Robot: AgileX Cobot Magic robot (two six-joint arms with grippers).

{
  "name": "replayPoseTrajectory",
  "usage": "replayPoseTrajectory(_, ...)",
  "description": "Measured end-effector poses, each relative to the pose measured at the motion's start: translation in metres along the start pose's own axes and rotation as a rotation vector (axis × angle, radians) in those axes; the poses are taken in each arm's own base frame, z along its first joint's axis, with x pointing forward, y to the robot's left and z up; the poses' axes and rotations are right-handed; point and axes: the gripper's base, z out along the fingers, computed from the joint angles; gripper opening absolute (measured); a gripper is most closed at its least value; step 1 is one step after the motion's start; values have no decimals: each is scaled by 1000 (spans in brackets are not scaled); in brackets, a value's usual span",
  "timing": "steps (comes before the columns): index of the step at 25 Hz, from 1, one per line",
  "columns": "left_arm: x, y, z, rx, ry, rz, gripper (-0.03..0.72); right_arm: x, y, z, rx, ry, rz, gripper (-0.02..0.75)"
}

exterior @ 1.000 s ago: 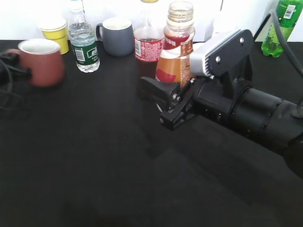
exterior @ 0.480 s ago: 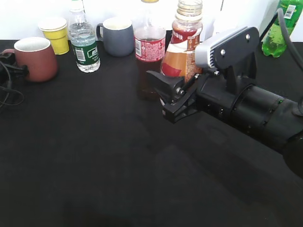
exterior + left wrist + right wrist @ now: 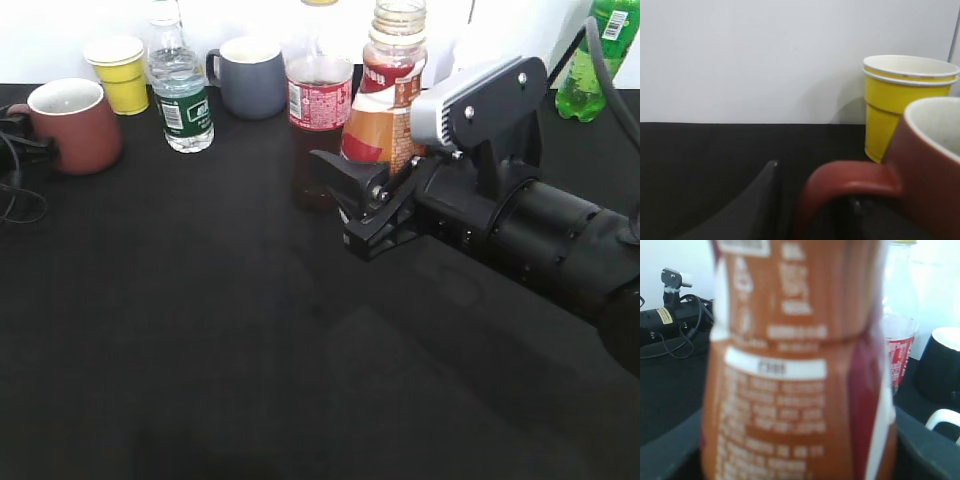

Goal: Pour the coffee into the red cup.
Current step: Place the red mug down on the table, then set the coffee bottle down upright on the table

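Note:
The coffee bottle [image 3: 384, 110], clear with an orange-brown and white label and no cap, stands upright between the fingers of my right gripper [image 3: 375, 205], held above the black table. It fills the right wrist view [image 3: 800, 390]. The red cup [image 3: 72, 124] sits at the far left, white inside. My left gripper [image 3: 812, 200] is partly open at the red cup's handle [image 3: 845, 182], one finger outside the loop and one inside. Only a black bit of the left gripper [image 3: 12, 135] shows at the exterior view's left edge.
Along the back stand a yellow paper cup [image 3: 116, 72], a water bottle [image 3: 178, 85], a grey-blue mug [image 3: 250, 76], a red-labelled cola bottle [image 3: 318, 75] and a green bottle [image 3: 595, 55]. A white mug handle [image 3: 945, 420] shows at right. Cables [image 3: 15, 200] lie at left.
The right gripper kept holding the coffee bottle up and hardly moved, and is now still. The red cup shifted left about a second ago and now rests.

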Motion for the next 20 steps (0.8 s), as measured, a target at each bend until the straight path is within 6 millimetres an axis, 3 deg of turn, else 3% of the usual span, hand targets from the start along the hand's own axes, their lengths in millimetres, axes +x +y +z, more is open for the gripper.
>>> replayPoseTrajectory(3, 1, 0, -3, -1, 20, -3, 267, 0, 0, 0, 0, 0, -1, 528)
replayPoseTrajectory(6, 3, -1, -9, -4, 17, -11, 322, 0, 0, 0, 0, 0, -1, 528)
replayPoseTrajectory(12, -2, -4, -19, -5, 43, -12, 330, 0, 0, 0, 0, 0, -1, 528)
replayPoseTrajectory(18, -10, -11, -50, -9, 83, 11, 332, 0, 0, 0, 0, 0, -1, 528)
replayPoseTrajectory(20, -11, -16, -71, -9, 119, 1, 333, 1, 0, 0, 0, 7, -1, 528)
